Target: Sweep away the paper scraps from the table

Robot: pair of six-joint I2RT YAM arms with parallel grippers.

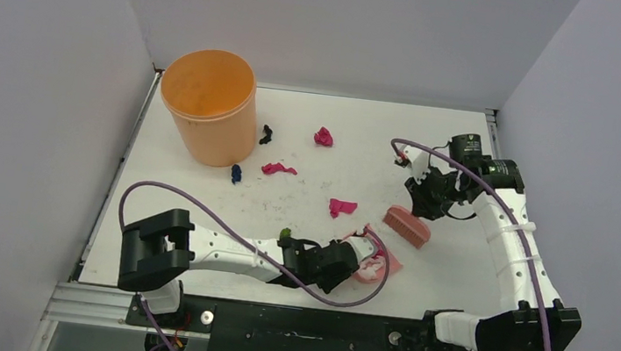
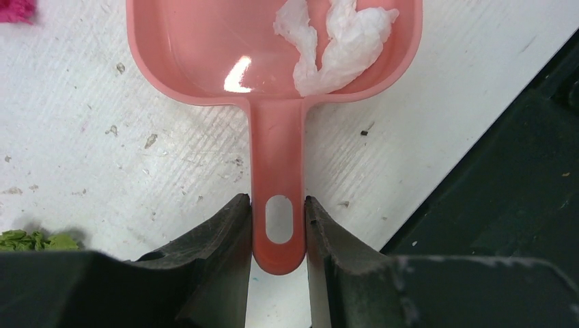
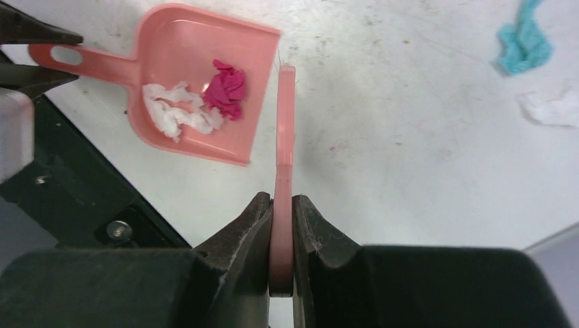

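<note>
Several paper scraps (image 1: 278, 169) lay loose on the table (image 1: 353, 158), mostly across its middle. There were three magenta scraps (image 1: 341, 206), a black scrap (image 1: 266, 134) and a dark blue scrap (image 1: 236, 172) close beside the orange bucket (image 1: 209, 106), and a green scrap (image 1: 284, 233) next to the left arm's wrist. The bucket stood upright in the far left corner, near the metal frame (image 1: 117, 180) along the left edge, and grey walls (image 1: 32, 108) closed in the left, back and right sides. The widest open stretch of tabletop ran along the far edge, between the bucket and the right arm. The left gripper (image 2: 278, 205) was clenched on the end of the handle of the pink dustpan (image 2: 198, 48). The dustpan lay flat near the front edge with its mouth turned away from the fingers. A white scrap (image 2: 341, 41) and a crumpled magenta piece (image 3: 225, 89) sat inside it. The right gripper (image 3: 282, 201) was clamped on the handle of the pink brush (image 1: 407, 224), whose far end hung near the dustpan's open lip. The right wrist view also showed a teal scrap (image 3: 524, 41) and a second white bit (image 3: 553, 109) on the table, well apart from the dustpan. The white surface carried faint scuffs and specks of dirt.
</note>
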